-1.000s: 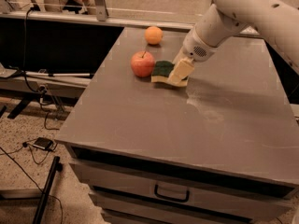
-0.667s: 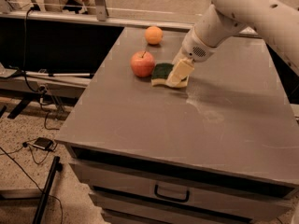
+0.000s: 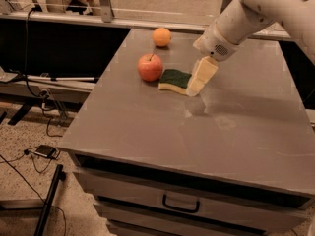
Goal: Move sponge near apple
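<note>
The sponge [image 3: 174, 79], dark green on top with a pale yellow base, lies flat on the grey table [image 3: 206, 132], just right of the red apple [image 3: 150, 67] and almost touching it. My gripper [image 3: 199, 78] hangs from the white arm [image 3: 256, 14] at the sponge's right end, low over the table. I cannot tell whether it still touches the sponge.
An orange [image 3: 161, 37] sits near the table's far edge, behind the apple. The table has drawers with a handle [image 3: 180, 204] at the front. Cables and a stand leg [image 3: 47, 200] lie on the floor at the left.
My gripper has shifted a little to the right, so more of the sponge's green top shows. The sponge and the apple have stayed in place.
</note>
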Action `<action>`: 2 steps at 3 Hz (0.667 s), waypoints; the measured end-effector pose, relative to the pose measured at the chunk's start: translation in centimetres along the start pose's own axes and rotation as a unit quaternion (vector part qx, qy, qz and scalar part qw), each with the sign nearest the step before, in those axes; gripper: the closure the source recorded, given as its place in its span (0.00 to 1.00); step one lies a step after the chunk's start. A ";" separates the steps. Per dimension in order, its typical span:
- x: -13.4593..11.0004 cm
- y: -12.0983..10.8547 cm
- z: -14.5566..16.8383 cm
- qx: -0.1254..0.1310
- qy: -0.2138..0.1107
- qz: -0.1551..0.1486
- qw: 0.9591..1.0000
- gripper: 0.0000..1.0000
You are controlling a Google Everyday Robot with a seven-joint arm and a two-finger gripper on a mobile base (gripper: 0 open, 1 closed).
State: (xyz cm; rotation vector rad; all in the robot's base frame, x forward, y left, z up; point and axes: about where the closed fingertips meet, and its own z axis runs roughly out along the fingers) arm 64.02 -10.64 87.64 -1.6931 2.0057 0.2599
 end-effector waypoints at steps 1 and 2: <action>0.8 0.2 -2.5 -0.007 -0.008 -0.031 0.999 0.00; 0.8 0.2 -2.8 -0.009 -0.008 -0.038 0.999 0.00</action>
